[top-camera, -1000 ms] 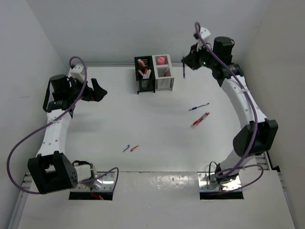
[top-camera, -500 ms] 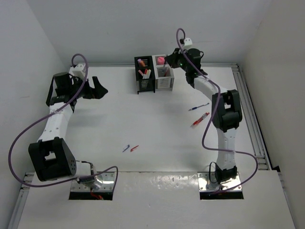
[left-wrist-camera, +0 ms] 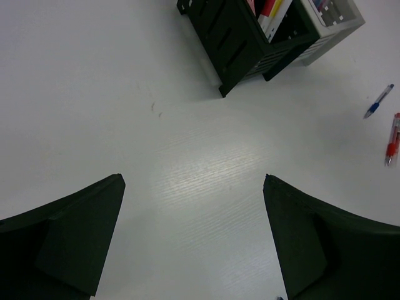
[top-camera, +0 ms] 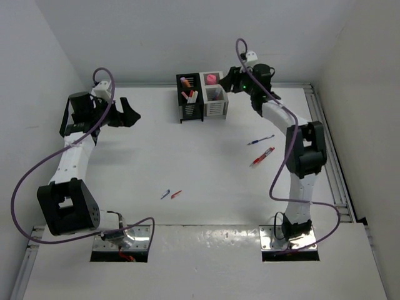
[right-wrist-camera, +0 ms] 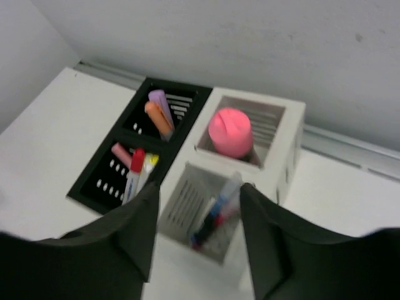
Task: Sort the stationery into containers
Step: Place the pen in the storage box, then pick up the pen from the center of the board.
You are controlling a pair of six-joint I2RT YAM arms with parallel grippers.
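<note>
**Both of your grippers are open, and both arms reach toward the far side.**

Your left arm (top-camera: 70,164) climbs from its base along the left edge, with its wrist turned inward. That leaves your left gripper (top-camera: 128,113) pointing to the right. In the left wrist view its two dark fingers (left-wrist-camera: 69,240) stand wide apart at the lower corners. Your right arm (top-camera: 301,153) rises steeply from its base to a high elbow. From there the forearm stretches away and to the left, ending in your right gripper (top-camera: 229,80) at the far middle. In the right wrist view its fingers (right-wrist-camera: 128,234) look blurred, tilt downward, and are parted with a clear gap between them.
</note>
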